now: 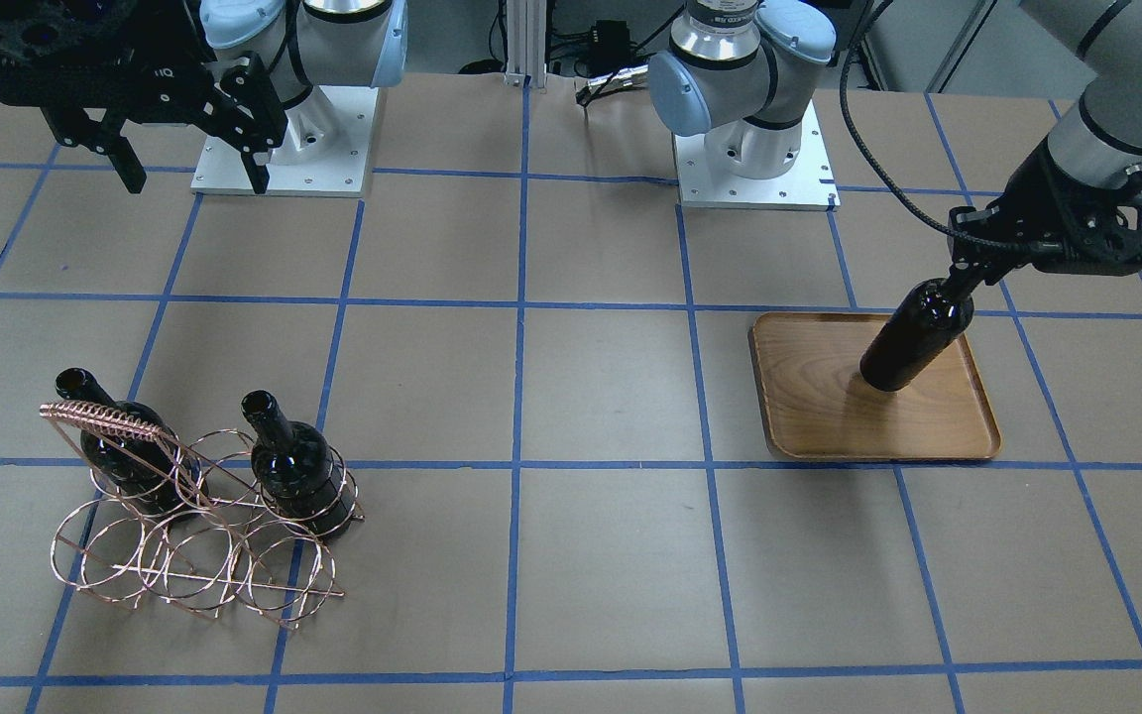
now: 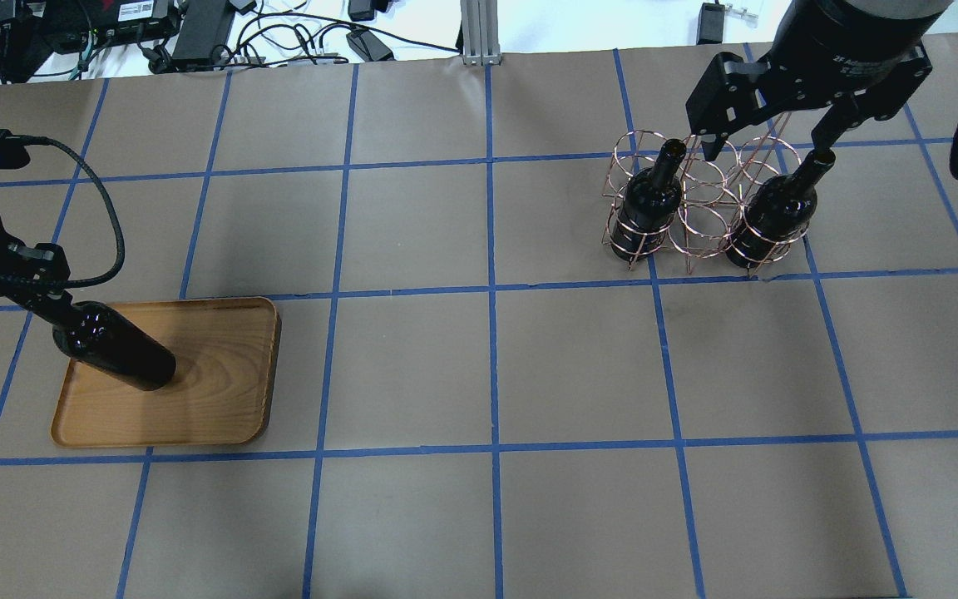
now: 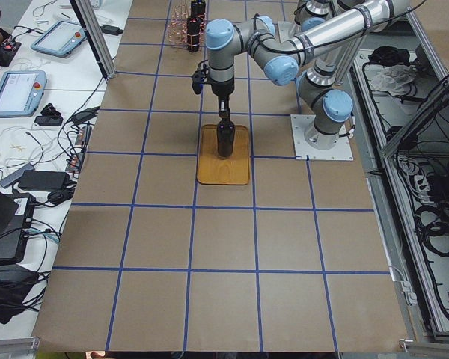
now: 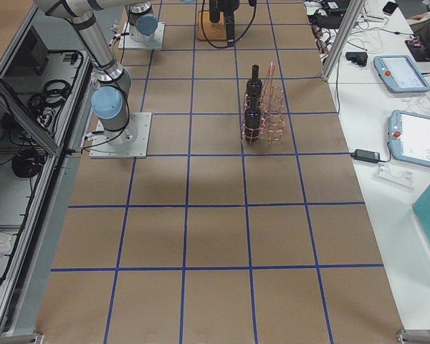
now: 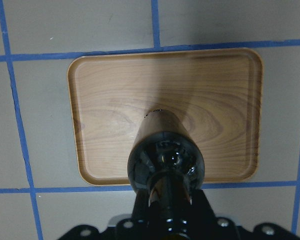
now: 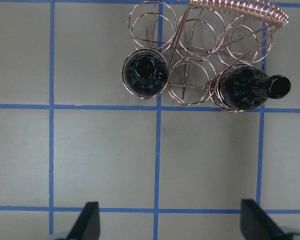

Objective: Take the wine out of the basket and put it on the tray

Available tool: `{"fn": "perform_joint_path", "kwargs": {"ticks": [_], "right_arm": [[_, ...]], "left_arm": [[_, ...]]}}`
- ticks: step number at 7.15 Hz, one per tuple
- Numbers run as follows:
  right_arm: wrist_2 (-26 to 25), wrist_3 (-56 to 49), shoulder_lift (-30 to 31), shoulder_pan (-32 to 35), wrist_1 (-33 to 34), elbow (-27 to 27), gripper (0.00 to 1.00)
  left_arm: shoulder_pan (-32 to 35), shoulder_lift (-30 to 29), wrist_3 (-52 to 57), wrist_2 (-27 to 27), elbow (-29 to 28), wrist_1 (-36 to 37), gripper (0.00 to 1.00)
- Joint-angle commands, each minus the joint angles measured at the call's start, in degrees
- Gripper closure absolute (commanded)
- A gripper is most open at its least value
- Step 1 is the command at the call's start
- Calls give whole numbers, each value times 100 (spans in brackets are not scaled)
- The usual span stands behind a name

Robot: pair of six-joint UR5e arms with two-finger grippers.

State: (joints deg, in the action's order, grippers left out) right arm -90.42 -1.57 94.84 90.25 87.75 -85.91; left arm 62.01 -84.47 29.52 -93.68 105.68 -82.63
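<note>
The wine (image 1: 913,337) is gripped by its neck in the clenched left gripper (image 1: 963,280) and held upright at the tray (image 1: 829,421). Contact cannot be told. 2 other bottles (image 1: 298,466) are seated in the basket (image 1: 184,560), well apart. The right gripper (image 1: 196,183) is held released above it.

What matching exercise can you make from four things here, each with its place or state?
Things:
1. left gripper
2. right gripper
3. tray
4. basket

Places or states:
A. open, above the table
B. holds two other bottles
C. shut on the neck of the wine
D. under the gripped wine

Pairs: 1-C, 2-A, 3-D, 4-B
</note>
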Motion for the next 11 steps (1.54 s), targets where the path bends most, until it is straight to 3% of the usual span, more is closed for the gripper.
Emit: {"fn": "perform_joint_path", "kwargs": {"ticks": [1, 2, 4, 5, 7, 8, 10, 11], "right_arm": [[-64, -10, 140, 1, -12, -31, 0], [-64, -10, 149, 1, -21, -40, 0], [-64, -10, 149, 1, -38, -40, 0], [-64, -28, 158, 1, -38, -75, 0], [-318, -54, 272, 1, -21, -93, 0], [-23, -37, 281, 1, 40, -84, 0], [50, -45, 237, 1, -11, -119, 0], [85, -54, -85, 1, 5, 203, 0]], "left_arm": [[-66, -8, -16, 105, 40, -8, 79], [-66, -17, -16, 166, 40, -8, 74], [-118, -78, -16, 132, 40, 1, 18], [-127, -79, -16, 88, 40, -8, 8], [-67, 26, -147, 78, -99, -25, 6], [-23, -8, -374, 105, -448, -356, 6], [930, -244, -1923, 105, -1667, -1129, 6], [1449, -498, -2759, 105, -1934, -1098, 6]]}}
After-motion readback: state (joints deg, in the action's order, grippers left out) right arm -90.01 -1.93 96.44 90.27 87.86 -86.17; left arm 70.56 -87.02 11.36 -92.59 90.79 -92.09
